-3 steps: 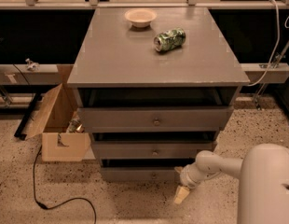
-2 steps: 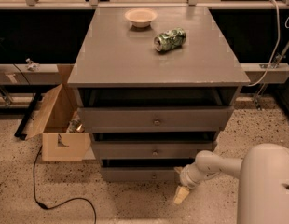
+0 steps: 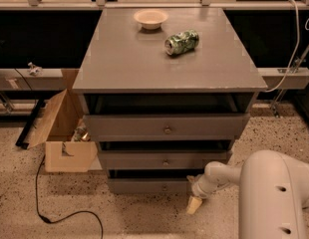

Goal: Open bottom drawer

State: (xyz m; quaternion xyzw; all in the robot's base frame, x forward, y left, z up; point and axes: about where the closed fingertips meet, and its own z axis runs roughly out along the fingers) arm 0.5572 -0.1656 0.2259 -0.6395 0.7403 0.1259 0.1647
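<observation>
The bottom drawer (image 3: 144,185) is the narrowest grey front, lowest of three in the grey cabinet (image 3: 167,59). It stands pulled out a little, with a dark gap above it. Its small knob (image 3: 164,186) shows at centre. My gripper (image 3: 194,203) hangs at the end of the white arm (image 3: 222,176), low by the floor in front of the drawer's right part. One pale fingertip (image 3: 194,205) points down at the floor.
The middle drawer (image 3: 164,159) and top drawer (image 3: 167,126) also stand slightly out. A bowl (image 3: 151,18) and a crushed green can (image 3: 182,42) lie on top. An open cardboard box (image 3: 62,133) and a black cable (image 3: 70,215) lie at the left.
</observation>
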